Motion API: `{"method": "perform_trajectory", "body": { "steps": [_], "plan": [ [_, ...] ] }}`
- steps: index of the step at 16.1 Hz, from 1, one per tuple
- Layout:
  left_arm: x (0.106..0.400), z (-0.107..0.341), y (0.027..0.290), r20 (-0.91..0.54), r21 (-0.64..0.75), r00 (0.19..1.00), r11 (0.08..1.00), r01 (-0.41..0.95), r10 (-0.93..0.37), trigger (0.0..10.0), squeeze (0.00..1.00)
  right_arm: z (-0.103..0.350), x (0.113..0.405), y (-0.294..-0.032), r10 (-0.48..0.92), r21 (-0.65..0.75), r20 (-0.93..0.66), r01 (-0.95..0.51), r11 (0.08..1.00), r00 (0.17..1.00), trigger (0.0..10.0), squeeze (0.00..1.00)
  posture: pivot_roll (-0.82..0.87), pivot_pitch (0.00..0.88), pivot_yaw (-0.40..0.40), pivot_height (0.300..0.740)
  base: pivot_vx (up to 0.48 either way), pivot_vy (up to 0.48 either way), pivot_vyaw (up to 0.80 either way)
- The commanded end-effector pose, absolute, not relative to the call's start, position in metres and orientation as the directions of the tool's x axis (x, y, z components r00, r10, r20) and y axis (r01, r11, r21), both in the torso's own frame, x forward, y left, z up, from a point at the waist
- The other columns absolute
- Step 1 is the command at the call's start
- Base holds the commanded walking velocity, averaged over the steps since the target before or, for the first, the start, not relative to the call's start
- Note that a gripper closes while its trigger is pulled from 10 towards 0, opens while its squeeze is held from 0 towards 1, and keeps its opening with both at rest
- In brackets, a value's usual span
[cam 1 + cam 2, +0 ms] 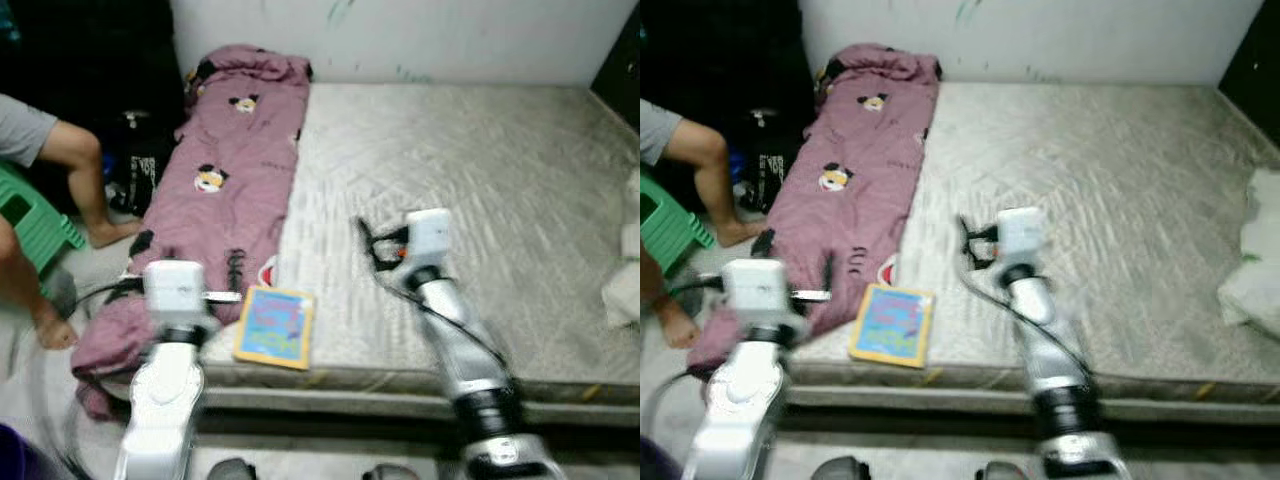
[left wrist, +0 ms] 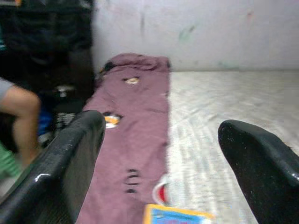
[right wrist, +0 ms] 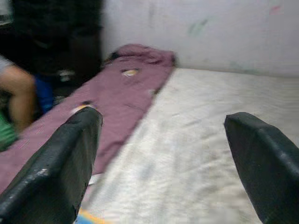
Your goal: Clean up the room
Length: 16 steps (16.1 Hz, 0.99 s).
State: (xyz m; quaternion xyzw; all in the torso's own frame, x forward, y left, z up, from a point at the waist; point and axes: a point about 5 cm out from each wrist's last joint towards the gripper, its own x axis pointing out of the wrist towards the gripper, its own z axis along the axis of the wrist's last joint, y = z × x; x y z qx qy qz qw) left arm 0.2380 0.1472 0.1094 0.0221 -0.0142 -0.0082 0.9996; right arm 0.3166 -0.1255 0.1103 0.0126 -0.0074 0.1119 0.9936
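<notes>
- Mauve blanket (image 1: 235,165) printed with cartoon mice runs along the mattress (image 1: 470,200) edge, stretching away ahead of the left gripper (image 1: 233,275) toward the wall.
- Left gripper hovers over the blanket's near end, fingers (image 2: 70,158) spread wide and holding nothing.
- Just beside that gripper, toward the right arm, a blue-and-yellow book (image 1: 274,326) lies flat at the mattress's front edge.
- Right gripper (image 1: 366,243) is raised above bare mattress, well apart from the book; its fingers (image 3: 65,163) are parted and empty.
- Far out beyond the right gripper, white bedding (image 1: 625,260) sits at the mattress's side.
- Outward of the left gripper, a person's bare legs (image 1: 75,180) rest beside a green stool (image 1: 30,225).
</notes>
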Motion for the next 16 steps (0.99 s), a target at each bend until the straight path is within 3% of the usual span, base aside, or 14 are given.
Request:
{"method": "perform_trajectory", "body": {
  "steps": [1, 5, 16],
  "plan": [
    [0.2381, 0.1106, 0.1559, 0.030, 0.073, 1.000, 0.997, -0.009, 0.006, 10.0, 0.00, 0.1144, 0.3180, -0.1155, 0.249, 0.031, 0.037, -0.251, 0.968, 0.968, 10.0, 0.00, -0.06, 0.000, 0.003, 0.740, 0.000, -0.307, 0.00],
    [0.2380, 0.1105, 0.1556, 0.031, 0.073, 1.000, 0.997, -0.009, 0.007, 10.0, 0.00, 0.1143, 0.3180, -0.1152, 0.252, 0.030, 0.037, -0.253, 0.967, 0.967, 10.0, 0.00, -0.06, 0.000, 0.003, 0.740, 0.000, -0.284, 0.00],
    [0.2372, 0.1130, 0.1528, 0.055, 0.053, 0.998, 0.998, 0.017, -0.020, 10.0, 0.00, 0.1144, 0.3181, -0.1149, 0.254, 0.033, 0.040, -0.255, 0.966, 0.966, 10.0, 0.00, -0.06, 0.000, 0.000, 0.740, 0.000, 0.000, 0.00]
  ]
}}
